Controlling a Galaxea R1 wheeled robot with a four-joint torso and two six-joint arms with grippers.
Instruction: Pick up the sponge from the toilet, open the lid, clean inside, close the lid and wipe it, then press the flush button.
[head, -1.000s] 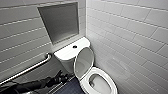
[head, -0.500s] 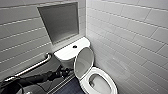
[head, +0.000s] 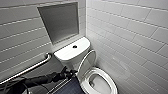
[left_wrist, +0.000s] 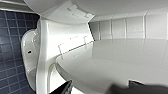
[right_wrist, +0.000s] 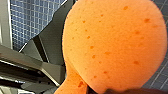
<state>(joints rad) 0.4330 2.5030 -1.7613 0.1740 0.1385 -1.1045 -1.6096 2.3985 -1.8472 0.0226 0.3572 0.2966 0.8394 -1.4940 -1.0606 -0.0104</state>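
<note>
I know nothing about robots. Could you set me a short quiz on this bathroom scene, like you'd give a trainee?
1. True or false: the smooth white oval plastic lid of the glossy white ceramic toilet lies shut over the bowl.
2. In the head view, the black left gripper is nearest to: A the metal grab bar, B the lid's edge, C the wall niche.
3. Fill the gap: behind the small soft orange-red sponge there is a floor of small ___ tiles.

Key: 1 false, it stands raised; 2 B; 3 blue.
</note>
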